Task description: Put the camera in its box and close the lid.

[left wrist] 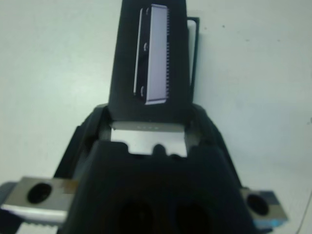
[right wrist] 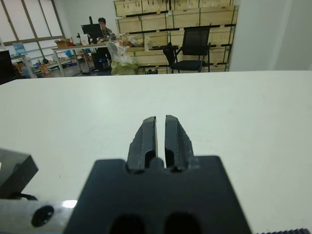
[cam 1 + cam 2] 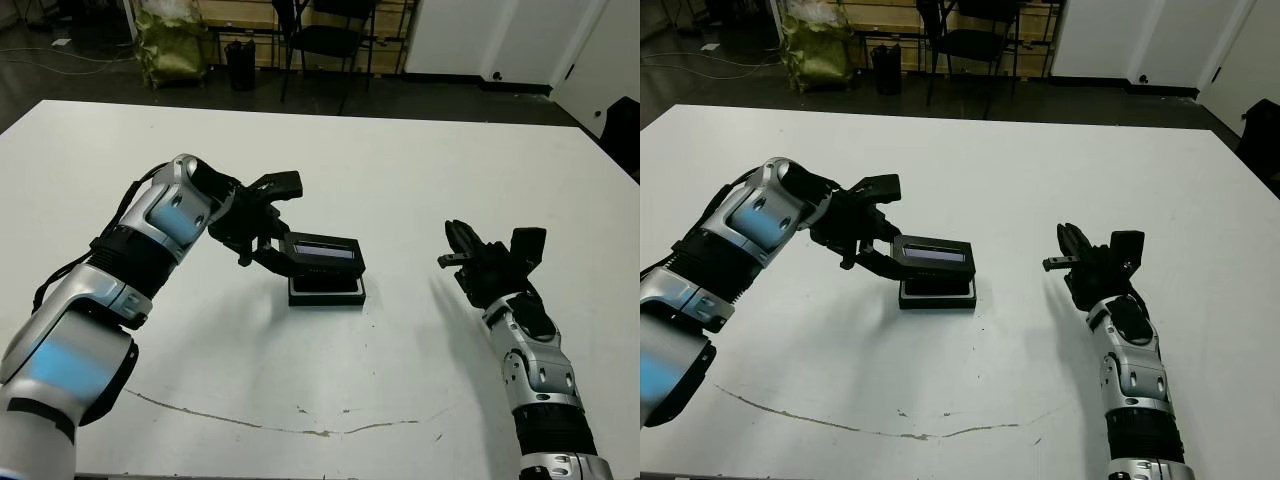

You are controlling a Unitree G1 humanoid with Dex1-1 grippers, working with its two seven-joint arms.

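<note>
box [image 3: 327, 292] mostly hidden under lid [image 3: 322, 252], camera unseen, left wrist view blurred

The lid [image 3: 322, 253], flat and black with a pale grey-blue glossy strip along its face, was held tilted just above the box [image 3: 327, 291], one end raised. The box, a shallow black tray showing a sliver of white lining, lay flat near the middle of the table, well away from every edge. The camera could not be seen.

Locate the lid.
The flat black lid with the pale strip sits mid-table, held by the left claw just above the shallow black box.
</note>
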